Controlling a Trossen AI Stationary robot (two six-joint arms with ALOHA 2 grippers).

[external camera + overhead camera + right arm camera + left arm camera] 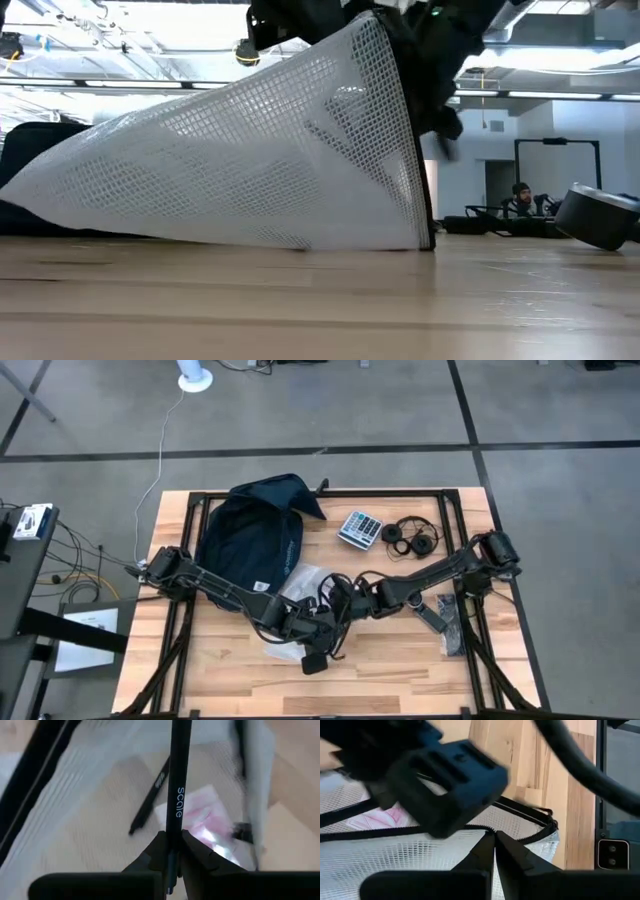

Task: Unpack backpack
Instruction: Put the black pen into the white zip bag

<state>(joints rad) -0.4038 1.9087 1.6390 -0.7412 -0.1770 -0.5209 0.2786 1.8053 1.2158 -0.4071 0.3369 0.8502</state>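
The dark navy backpack lies flat on the table's far left part, and no gripper touches it. A white mesh zip pouch sits at the table's centre. One end of it is raised and its lower side rests on the wood. Inside it I see a pink packet and a black pen. My left gripper is shut on the pouch's rim. My right gripper, close by at the pouch's mouth, is shut on another black pen printed "scale". My left gripper pinches the mesh pouch at its zipper edge, beside the open mouth. That end is held up, while the pouch's lower side stays on the table. My right gripper pinches the "scale" pen near one end between both fingers. The pen runs along the fingers and sticks out ahead of them over the pouch's mesh.
A calculator and black headphones lie at the far right of the table. Dark small items sit near the right edge. Bare wood stretches along the near side.
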